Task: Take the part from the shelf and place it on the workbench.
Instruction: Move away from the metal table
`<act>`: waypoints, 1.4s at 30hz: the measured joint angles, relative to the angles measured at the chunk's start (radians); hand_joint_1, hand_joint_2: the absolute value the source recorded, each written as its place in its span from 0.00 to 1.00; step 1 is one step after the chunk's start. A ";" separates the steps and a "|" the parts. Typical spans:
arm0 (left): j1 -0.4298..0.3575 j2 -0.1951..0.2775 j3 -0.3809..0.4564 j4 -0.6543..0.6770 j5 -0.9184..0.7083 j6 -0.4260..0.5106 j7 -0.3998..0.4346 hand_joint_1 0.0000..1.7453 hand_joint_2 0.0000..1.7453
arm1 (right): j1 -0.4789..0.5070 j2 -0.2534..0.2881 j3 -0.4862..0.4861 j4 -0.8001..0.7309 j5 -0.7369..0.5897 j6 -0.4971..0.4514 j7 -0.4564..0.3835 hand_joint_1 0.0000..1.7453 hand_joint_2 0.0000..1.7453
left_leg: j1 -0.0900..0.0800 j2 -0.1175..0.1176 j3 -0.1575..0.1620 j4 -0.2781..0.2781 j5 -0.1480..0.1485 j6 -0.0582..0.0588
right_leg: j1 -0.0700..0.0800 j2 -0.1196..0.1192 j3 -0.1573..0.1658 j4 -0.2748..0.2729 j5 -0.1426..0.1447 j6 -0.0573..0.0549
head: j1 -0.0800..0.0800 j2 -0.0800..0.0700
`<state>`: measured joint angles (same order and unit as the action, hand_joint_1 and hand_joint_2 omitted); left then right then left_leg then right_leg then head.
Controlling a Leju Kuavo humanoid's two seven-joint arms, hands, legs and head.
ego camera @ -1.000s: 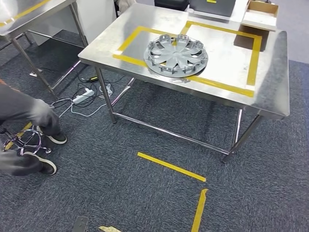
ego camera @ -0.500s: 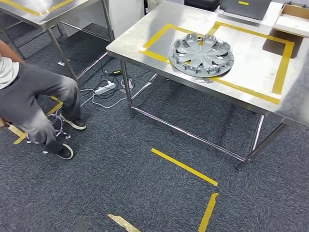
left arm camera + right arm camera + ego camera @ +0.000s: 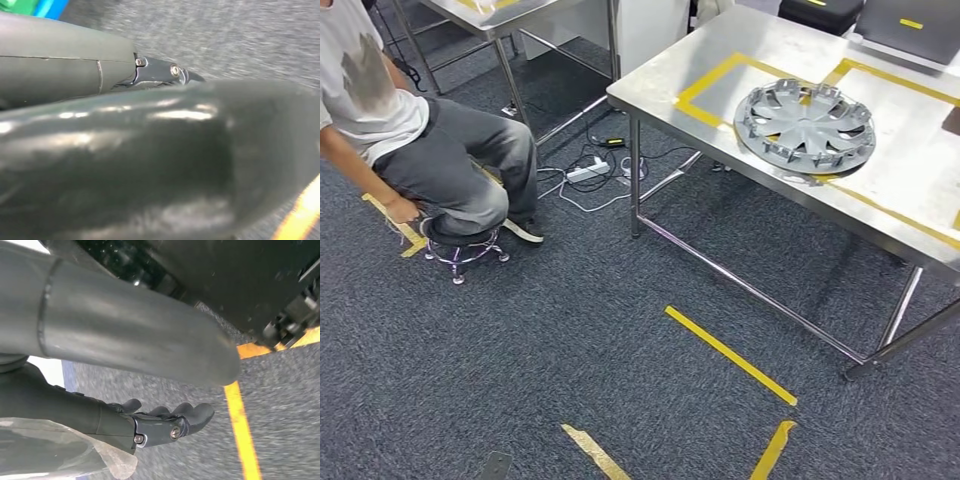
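The part, a grey plastic wheel cover (image 3: 804, 125), lies flat on the steel workbench (image 3: 660, 80) at the upper right of the head view, over the near side of a yellow tape frame (image 3: 706, 84). No hand touches it. My left hand (image 3: 124, 145) hangs over the carpet with a dark finger (image 3: 158, 71) stretched out and nothing in it. My right hand (image 3: 162, 422) also hangs above the carpet, its fingers (image 3: 188, 415) straight and apart, holding nothing.
A person (image 3: 433, 150) sits on a low wheeled stool (image 3: 463, 250) at the left. A power strip with cables (image 3: 584, 172) lies on the floor between the two steel tables. Yellow tape strips (image 3: 731, 355) mark the carpet before the bench.
The whole picture has slid to the right, so the camera has turned left. More of the seated person has come into view. The wheel cover keeps its place on the bench.
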<state>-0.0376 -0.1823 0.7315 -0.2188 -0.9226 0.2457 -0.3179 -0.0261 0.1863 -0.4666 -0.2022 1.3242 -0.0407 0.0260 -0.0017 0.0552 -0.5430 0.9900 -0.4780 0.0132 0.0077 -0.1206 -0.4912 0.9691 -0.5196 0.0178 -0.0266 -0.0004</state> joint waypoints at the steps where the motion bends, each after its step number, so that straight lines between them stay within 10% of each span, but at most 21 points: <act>1: 0.003 -0.001 -0.002 0.000 -0.007 0.002 0.012 0.00 0.00 | -0.003 -0.002 0.010 0.000 0.012 0.009 -0.003 0.00 0.00 | 0.001 -0.010 0.000 -0.002 0.003 0.008 | -0.002 0.015 -0.005 0.011 -0.011 0.006 | 0.001 0.000; 4: 0.004 -0.006 -0.010 0.001 -0.024 0.006 0.050 0.00 0.00 | -0.006 -0.006 0.039 0.001 0.037 0.018 0.005 0.00 0.00 | 0.005 -0.043 -0.005 -0.007 0.013 0.024 | -0.008 0.098 -0.074 0.162 -0.100 0.018 | 0.007 0.000; 7: 0.006 -0.012 -0.013 0.003 -0.024 0.016 0.079 0.00 0.00 | -0.003 -0.006 0.058 0.003 0.045 0.018 0.021 0.00 0.00 | 0.004 -0.083 -0.010 -0.005 0.015 0.027 | -0.009 0.119 -0.151 0.310 -0.138 0.019 | 0.007 0.000; 11: 0.006 -0.024 -0.012 0.004 -0.017 0.040 0.096 0.00 0.00 | -0.003 -0.006 0.073 0.005 0.051 0.018 0.027 0.00 0.00 | 0.003 -0.137 -0.010 0.002 0.015 0.023 | -0.015 0.173 -0.060 0.089 -0.006 0.010 | 0.007 0.000; 13: 0.003 -0.031 -0.012 0.005 -0.017 0.043 0.101 0.00 0.00 | -0.003 -0.007 0.079 0.006 0.052 0.018 0.024 0.00 0.00 | 0.003 -0.160 -0.020 0.007 0.017 0.013 | -0.018 0.209 -0.027 0.021 0.008 0.004 | 0.007 0.000; 16: 0.007 -0.035 -0.012 0.007 -0.024 0.032 0.116 0.00 0.00 | -0.002 -0.009 0.084 0.008 0.052 0.018 0.008 0.00 0.00 | 0.005 -0.179 -0.034 0.013 0.021 -0.008 | -0.019 0.184 -0.020 0.010 0.010 -0.009 | 0.006 0.000; 22: 0.003 -0.034 -0.014 0.007 -0.039 0.023 0.135 0.00 0.00 | 0.013 -0.032 0.098 0.008 0.078 -0.005 -0.007 0.00 0.00 | 0.008 -0.066 -0.155 0.291 -0.114 -0.029 | -0.016 0.085 -0.015 0.005 0.009 -0.026 | -0.009 0.000; 26: 0.007 -0.032 -0.016 0.007 -0.049 0.017 0.136 0.00 0.00 | 0.013 -0.039 0.109 0.008 0.076 -0.017 -0.021 0.00 0.00 | 0.003 -0.019 -0.049 0.103 -0.018 -0.020 | -0.013 0.038 -0.009 0.008 0.001 -0.018 | -0.010 0.000; 30: 0.003 -0.031 -0.017 0.007 -0.045 0.022 0.095 0.00 0.00 | 0.010 -0.042 0.108 0.009 0.045 -0.015 -0.028 0.00 0.00 | -0.007 0.003 -0.012 0.014 -0.002 0.003 | -0.005 0.000 -0.004 0.010 -0.007 -0.001 | -0.009 0.000; 33: 0.002 -0.029 -0.016 0.007 -0.038 0.024 0.069 0.00 0.00 | 0.005 -0.046 0.108 0.009 0.045 -0.015 -0.032 0.00 0.00 | -0.002 -0.027 -0.012 0.005 0.006 0.021 | -0.010 0.048 -0.023 0.059 -0.048 0.014 | -0.004 0.000; 37: -0.003 -0.029 -0.016 0.008 -0.038 0.024 0.071 0.00 0.00 | 0.010 -0.057 0.108 0.009 0.045 -0.014 -0.040 0.00 0.00 | -0.001 -0.078 -0.016 0.004 0.011 0.031 | -0.012 0.117 -0.143 0.303 -0.148 0.020 | 0.000 0.000; 39: -0.002 -0.028 -0.016 0.008 -0.045 0.023 0.079 0.00 0.00 | 0.010 -0.061 0.108 0.009 0.039 -0.011 -0.042 0.00 0.00 | -0.002 -0.106 -0.014 0.005 0.011 0.031 | -0.013 0.123 -0.139 0.275 -0.103 0.017 | 0.000 0.000; 42: -0.003 -0.028 -0.024 0.009 -0.078 0.004 0.102 0.00 0.00 | 0.008 -0.064 0.098 0.009 0.003 -0.006 -0.041 0.00 0.00 | -0.004 -0.149 -0.014 0.010 0.011 0.026 | -0.017 0.179 -0.055 0.076 -0.002 0.009 | 0.000 0.000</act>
<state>-0.0408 -0.2100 0.7073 -0.2099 -1.0005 0.2501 -0.2154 -0.0180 0.1225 -0.3683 -0.1927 1.3267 -0.0468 -0.0149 -0.0054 -0.0940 -0.5570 1.0000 -0.4671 0.0388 -0.0094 0.0585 -0.5459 1.0455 -0.5217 0.0264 -0.0268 -0.0004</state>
